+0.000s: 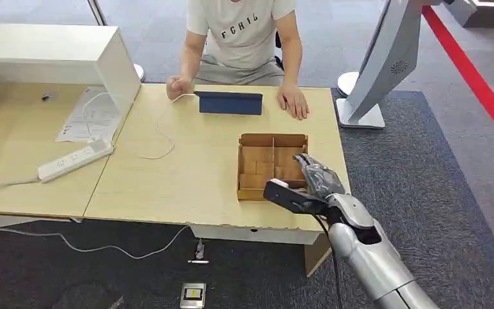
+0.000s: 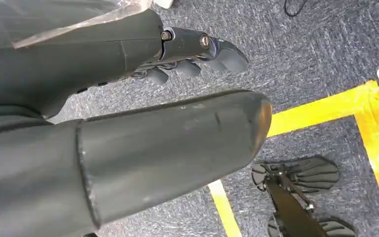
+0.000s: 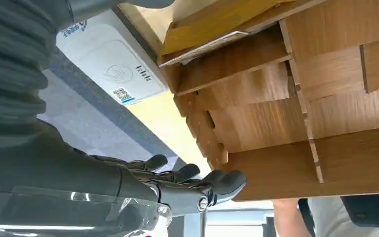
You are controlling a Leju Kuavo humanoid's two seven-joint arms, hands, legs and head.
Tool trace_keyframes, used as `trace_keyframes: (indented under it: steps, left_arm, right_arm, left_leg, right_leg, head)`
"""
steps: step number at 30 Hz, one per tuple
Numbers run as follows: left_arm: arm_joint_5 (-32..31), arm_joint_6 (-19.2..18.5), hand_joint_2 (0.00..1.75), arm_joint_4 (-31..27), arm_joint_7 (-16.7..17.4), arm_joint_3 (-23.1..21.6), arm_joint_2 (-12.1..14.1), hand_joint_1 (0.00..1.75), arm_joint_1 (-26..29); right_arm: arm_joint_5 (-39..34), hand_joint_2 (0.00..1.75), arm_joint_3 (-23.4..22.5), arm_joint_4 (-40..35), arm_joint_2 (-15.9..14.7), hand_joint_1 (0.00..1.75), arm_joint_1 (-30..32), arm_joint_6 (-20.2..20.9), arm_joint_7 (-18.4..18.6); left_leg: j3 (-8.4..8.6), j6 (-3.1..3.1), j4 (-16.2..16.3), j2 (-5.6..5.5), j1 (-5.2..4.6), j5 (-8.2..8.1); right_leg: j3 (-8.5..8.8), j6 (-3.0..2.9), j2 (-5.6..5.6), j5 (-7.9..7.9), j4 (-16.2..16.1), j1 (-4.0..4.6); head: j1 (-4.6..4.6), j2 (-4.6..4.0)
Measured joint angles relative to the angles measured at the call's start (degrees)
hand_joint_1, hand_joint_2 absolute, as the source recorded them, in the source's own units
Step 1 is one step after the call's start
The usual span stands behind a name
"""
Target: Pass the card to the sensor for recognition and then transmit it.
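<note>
The right hand point(image 1: 318, 175) sits lower right of centre in the head view, reaching over the near right part of an open brown wooden box with divided compartments point(image 1: 257, 138). In the right wrist view its dark fingers point(image 3: 192, 177) are stretched out side by side, well apart from the thumb, and hold nothing. A thin flat card with a pale edge point(image 3: 212, 42) leans slanted in an end compartment of the box, on the side next to a white rectangular sensor pad with a hand symbol point(image 3: 111, 69), which lies on the light wooden table point(image 1: 186, 174) just beside the box. I cannot tell whether the thumb touches the card.

The left hand point(image 2: 128, 123) hangs over grey carpet crossed by yellow tape point(image 2: 325, 106), its fingers point(image 2: 202, 52) loosely apart from the thumb, with nothing in them.

At upper centre a person in a white T-shirt point(image 1: 241, 32) sits behind a dark blue folded case point(image 1: 230, 103). A white power strip point(image 1: 74, 161) lies at the left.
</note>
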Motion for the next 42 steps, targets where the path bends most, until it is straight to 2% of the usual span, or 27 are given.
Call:
trace_keyframes:
  steps: [8, 42]
  left_arm:
    - [0.09, 0.00, 0.00, 0.00, 0.00, 0.00, -0.02, 0.00, 0.09]
    - [0.68, 0.46, 0.00, 0.00, 0.33, 0.00, 0.00, 0.00, 0.00]
  right_arm:
    - [-0.85, 1.75, -0.24, -1.09, -0.13, 0.00, 0.19, 1.07, 0.55]
    - [-0.66, 1.75, 0.70, 0.04, 0.81, 0.00, 2.34, -1.99, 0.57]
  left_leg:
    - [0.00, 0.00, 0.00, 0.00, 0.00, 0.00]
    - [0.00, 0.00, 0.00, 0.00, 0.00, 0.00]
  right_leg:
    - [0.01, 0.00, 0.00, 0.00, 0.00, 0.00]
    - [0.00, 0.00, 0.00, 0.00, 0.00, 0.00]
  head:
    - [-0.02, 0.00]
    - [-0.02, 0.00]
